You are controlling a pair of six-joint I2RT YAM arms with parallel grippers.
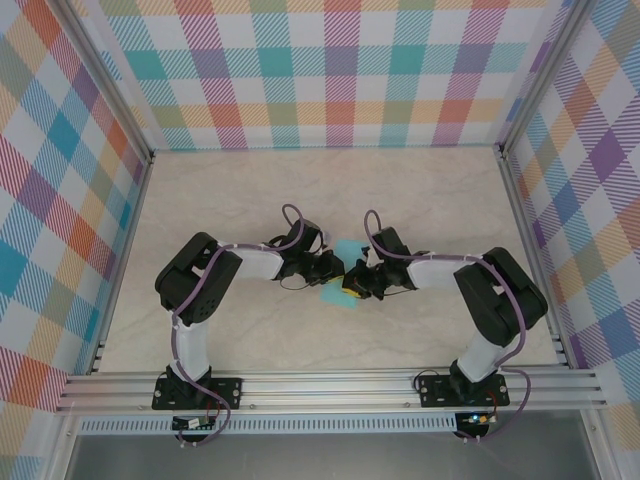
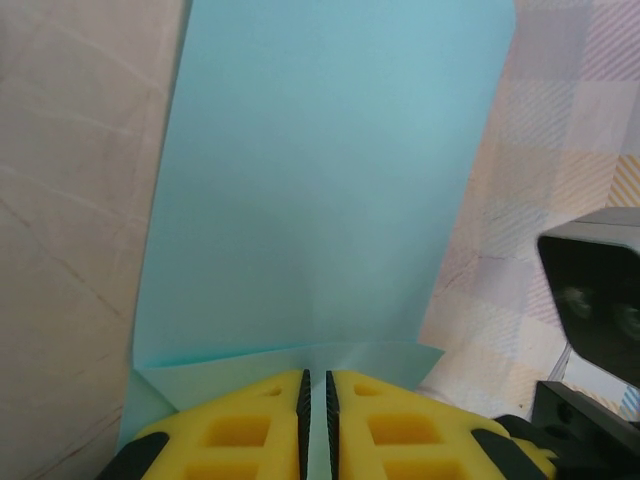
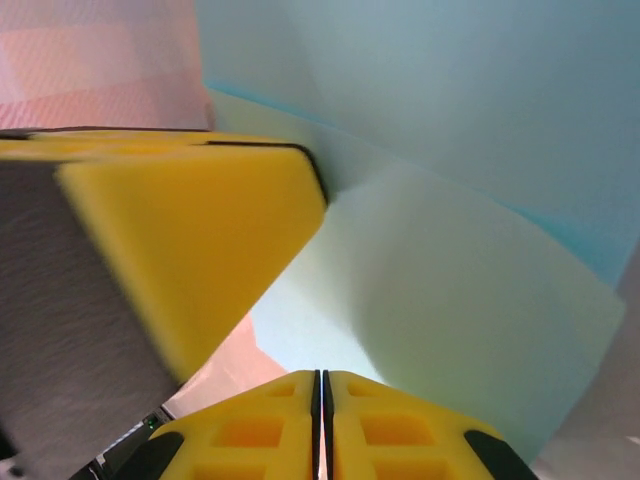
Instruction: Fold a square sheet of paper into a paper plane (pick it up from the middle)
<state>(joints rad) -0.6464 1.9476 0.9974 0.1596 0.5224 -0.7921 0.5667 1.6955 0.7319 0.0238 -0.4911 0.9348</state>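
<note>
Between the two pincers, a square sheet of paper (image 2: 320, 180), turquoise, partly folded, lies by the slightly open left pincer (image 2: 315, 385) and the slightly open right pincer (image 3: 321, 385).

text: none legible | labels: none | numbers: none | signs: none

Checked walls (image 1: 340, 70) are rising along the far and side edges of the marbled table (image 1: 420, 190). An aluminium rail (image 1: 330, 385) is running along its near edge.
</note>
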